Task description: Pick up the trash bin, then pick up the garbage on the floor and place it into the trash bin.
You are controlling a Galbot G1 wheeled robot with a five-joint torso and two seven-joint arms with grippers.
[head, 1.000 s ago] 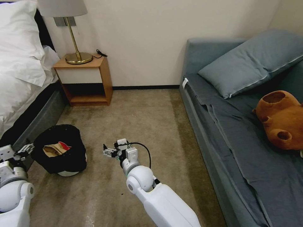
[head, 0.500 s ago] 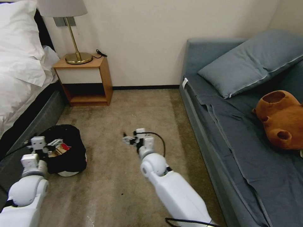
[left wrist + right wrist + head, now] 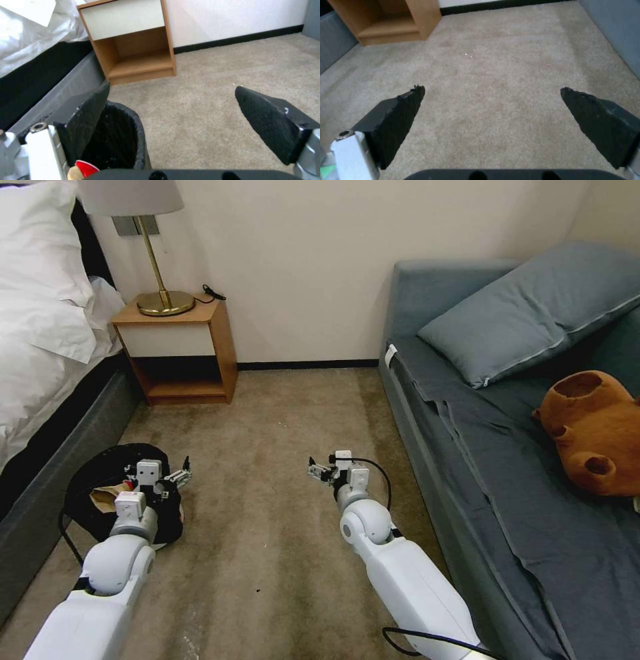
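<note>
The trash bin (image 3: 93, 477), lined with a black bag, stands on the carpet beside the bed. Inside it lies garbage: a crumpled brown paper bag (image 3: 101, 499), and the left wrist view shows a red wrapper piece (image 3: 86, 168) by the bin's rim (image 3: 138, 130). My left gripper (image 3: 179, 473) hangs open over the bin's right rim, one finger (image 3: 90, 117) above the opening and the other over carpet. My right gripper (image 3: 319, 471) hovers open over bare carpet mid-floor, nothing between its fingers (image 3: 396, 117).
A wooden nightstand (image 3: 180, 347) with a brass lamp (image 3: 157, 280) stands against the far wall. The bed (image 3: 47, 347) runs along the left, a grey sofa (image 3: 507, 447) with a brown plush bear (image 3: 593, 433) along the right. Carpet (image 3: 280, 420) lies between them.
My left arm swung right, from beside the bin's left edge to over its right rim. My right arm moved right, away from the bin toward the sofa.
</note>
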